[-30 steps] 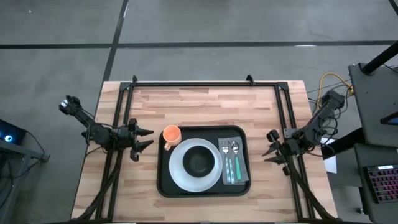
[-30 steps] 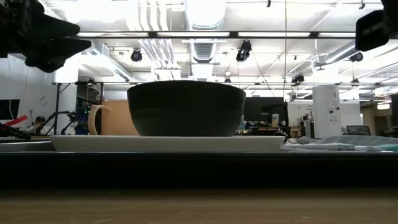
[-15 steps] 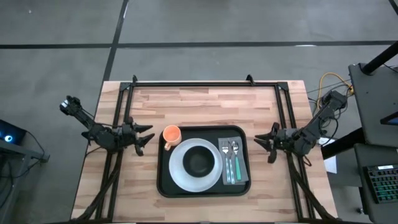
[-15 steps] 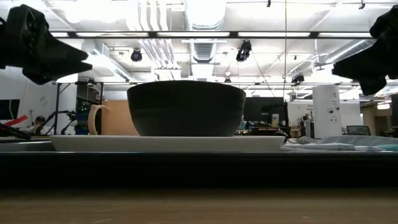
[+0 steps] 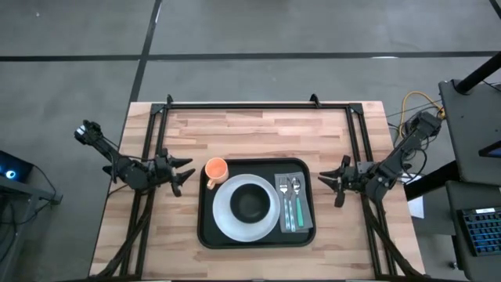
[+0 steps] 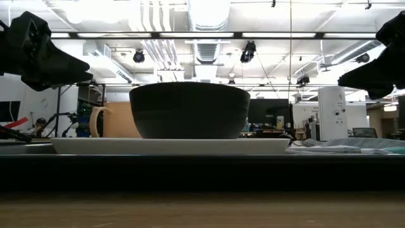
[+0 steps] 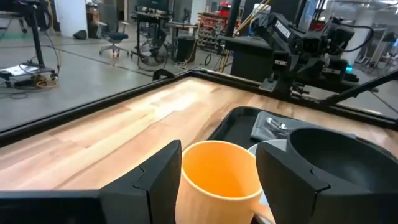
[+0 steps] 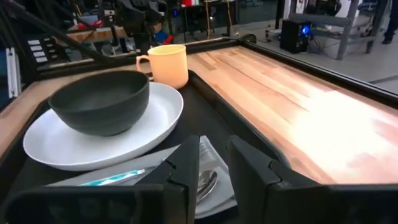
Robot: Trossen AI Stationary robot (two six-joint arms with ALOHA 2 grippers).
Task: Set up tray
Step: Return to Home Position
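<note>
Pale planks of the bench (image 5: 250,129) are carrying the tray (image 5: 254,245) by the near edge, midway between the sides. Just off its left rim the left pincer (image 5: 186,171) is hovering, half open and empty. Off the right rim the right pincer (image 5: 329,182) is hanging, parted and empty. Homing well likely means lifting both clear, minding the orange cup (image 5: 215,168). Beyond, a workshop is glowing under ceiling lights (image 6: 190,35).

I see the tray (image 5: 207,235) lying flat on the wooden table (image 5: 258,125): large, black, rectangular, with rounded corners and a raised rim, centred between the table's two sides.
</note>
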